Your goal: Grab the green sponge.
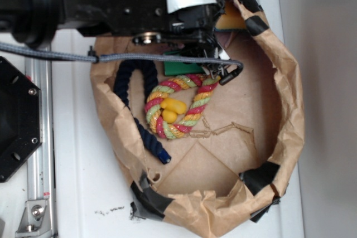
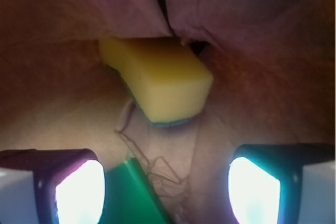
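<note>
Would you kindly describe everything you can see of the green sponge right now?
The green sponge is a flat, solid mid-green block lying on the brown paper floor of the bag, near its upper wall. In the exterior view the arm covers most of it; only one edge strip shows, just above the multicoloured rope ring, apparently meeting it. In the wrist view one corner pokes up between the fingers of the open gripper, close beside the left finger; contact cannot be judged. The yellow sponge lies apart, further on.
</note>
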